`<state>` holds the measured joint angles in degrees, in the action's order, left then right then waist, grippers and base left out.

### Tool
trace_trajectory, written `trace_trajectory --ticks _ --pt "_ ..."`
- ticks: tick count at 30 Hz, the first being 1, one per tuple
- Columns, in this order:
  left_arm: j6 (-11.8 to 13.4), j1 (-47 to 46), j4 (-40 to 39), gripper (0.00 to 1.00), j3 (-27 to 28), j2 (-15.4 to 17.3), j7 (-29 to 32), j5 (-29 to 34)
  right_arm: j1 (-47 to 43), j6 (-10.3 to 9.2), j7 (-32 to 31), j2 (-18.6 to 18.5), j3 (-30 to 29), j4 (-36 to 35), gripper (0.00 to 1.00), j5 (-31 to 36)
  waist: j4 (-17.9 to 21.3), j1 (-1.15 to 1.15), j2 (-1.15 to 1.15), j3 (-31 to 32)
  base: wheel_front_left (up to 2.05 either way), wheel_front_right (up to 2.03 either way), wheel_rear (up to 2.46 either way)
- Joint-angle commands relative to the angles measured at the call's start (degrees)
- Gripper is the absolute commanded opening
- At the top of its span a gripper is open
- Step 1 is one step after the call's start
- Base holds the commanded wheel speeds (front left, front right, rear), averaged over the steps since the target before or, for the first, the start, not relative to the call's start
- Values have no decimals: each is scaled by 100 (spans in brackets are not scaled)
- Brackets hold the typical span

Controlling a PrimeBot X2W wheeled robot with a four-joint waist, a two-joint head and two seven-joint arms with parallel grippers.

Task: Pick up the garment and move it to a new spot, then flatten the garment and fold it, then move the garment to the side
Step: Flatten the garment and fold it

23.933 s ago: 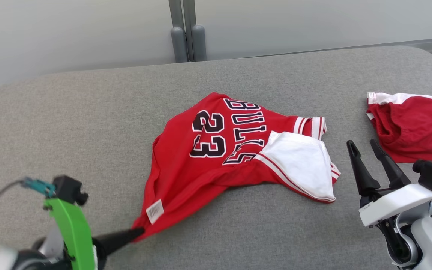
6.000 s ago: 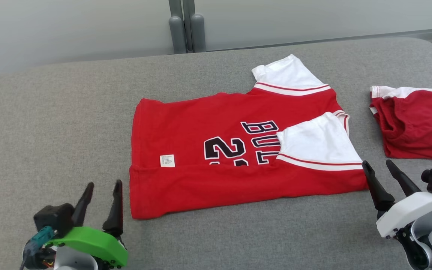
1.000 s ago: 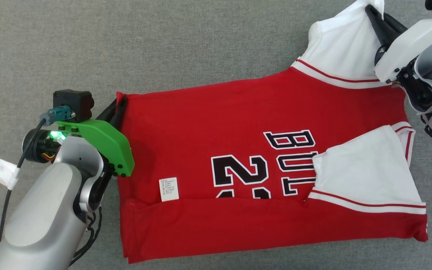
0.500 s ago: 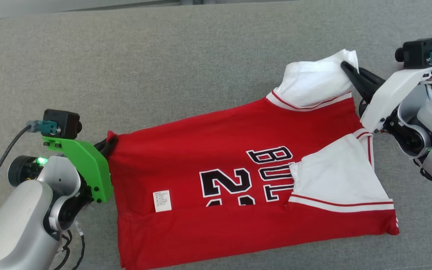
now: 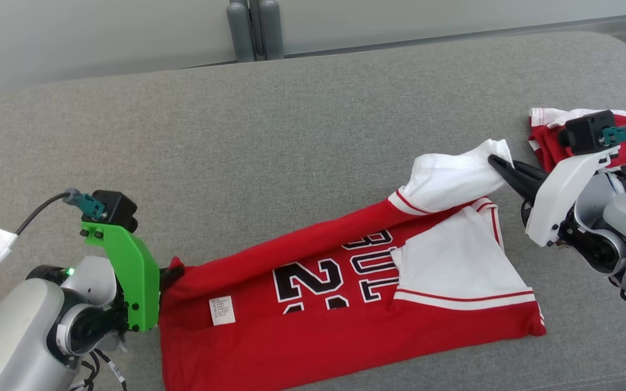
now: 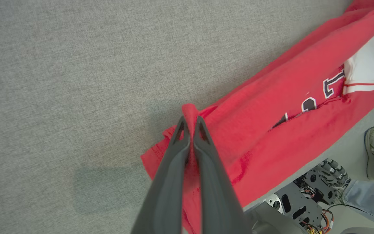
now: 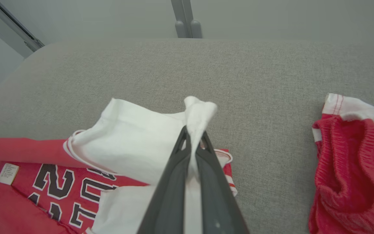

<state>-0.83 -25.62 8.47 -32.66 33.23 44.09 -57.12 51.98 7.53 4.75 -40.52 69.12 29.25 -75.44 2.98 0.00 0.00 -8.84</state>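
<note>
- The jersey point(image 5: 345, 331) lies near the front edge of the tabletop point(image 5: 291, 136), with its far edge lifted and stretched between both tools.
- The left tool point(image 6: 190, 123) is clamped together on the red hem corner point(image 6: 189, 112).
- The right tool point(image 7: 192, 134) is pinched together on the tip of the white sleeve point(image 5: 449, 179).
- The step in hand is judged to be folding the far edge over toward the near edge.
- Both tools should be carried forward together at equal height, so that the held edge is kept taut and straight.
- The edge should be laid level with the near edge before it is released.
- The other garment point(image 7: 346, 162), beside the right tool, should be left undisturbed.
</note>
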Motion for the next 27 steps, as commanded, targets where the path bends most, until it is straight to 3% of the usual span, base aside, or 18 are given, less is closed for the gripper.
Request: trace_trajectory --ticks 1,10,26,27 --pt "-22 45 23 0 -5 36 77 -65 -76 -8 -49 -37 45 -43 0 -60 35 0 0 73 0 0 0" --pt "-172 -163 443 0 -261 -42 758 -303 -288 -9 -875 -263 310 -361 0 -309 50 0 0 185 0 0 0" --pt "-286 95 782 2 -405 -176 816 -481 -751 -8 -1741 -309 412 -399 0 -448 48 0 0 320 0 0 0" --pt "-293 129 797 28 -418 -174 830 -510 -774 -8 -1773 -300 414 -368 27 -465 44 0 0 340 0 0 0"
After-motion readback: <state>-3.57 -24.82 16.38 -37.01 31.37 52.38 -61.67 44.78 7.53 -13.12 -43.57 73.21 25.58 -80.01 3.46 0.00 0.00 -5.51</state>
